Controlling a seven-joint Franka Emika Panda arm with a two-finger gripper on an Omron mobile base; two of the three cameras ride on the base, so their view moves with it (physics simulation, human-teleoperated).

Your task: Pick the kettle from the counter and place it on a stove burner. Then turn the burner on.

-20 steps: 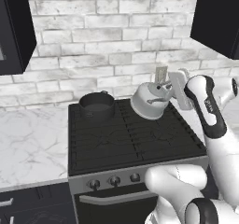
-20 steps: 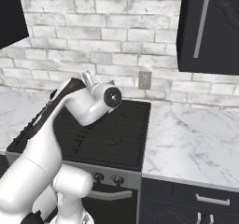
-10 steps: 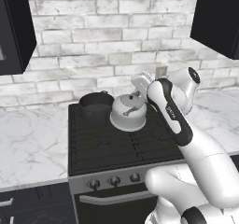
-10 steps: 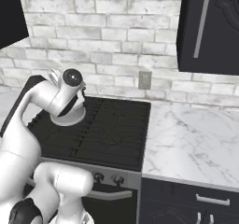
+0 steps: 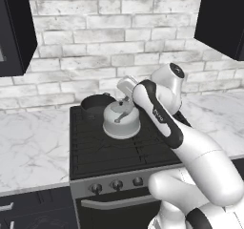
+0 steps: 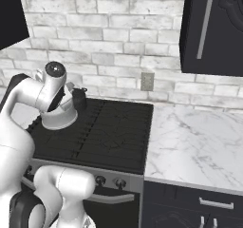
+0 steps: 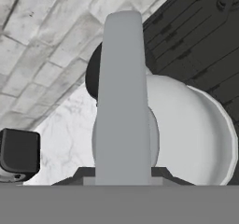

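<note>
The silver-white kettle [image 5: 120, 123] is low over the black cooktop's [image 5: 119, 149] left-middle grate bars, just in front of the dark pot; whether it touches them I cannot tell. My gripper [image 5: 125, 111] is shut on its grey slanted handle [image 7: 123, 101]. In the hand view that handle runs straight up the middle, with the kettle's dome [image 7: 198, 139] to its right and a dark fingertip [image 7: 18, 151] on each side of the handle's base. From the right base view my arm covers the top of the kettle [image 6: 58, 118]. The burner beneath it is hidden.
A dark grey round pot [image 5: 94, 102] stands on the back-left burner, close behind the kettle. Small knobs [image 5: 116, 185] line the silver front panel. White marble counter [image 5: 28, 142] flanks the stove on the left and on the right [image 6: 199, 141]. Brick wall stands behind.
My arm has swung left across the stove with the kettle in its grip, from the back right to the left-middle, and has come lower toward the grates.
</note>
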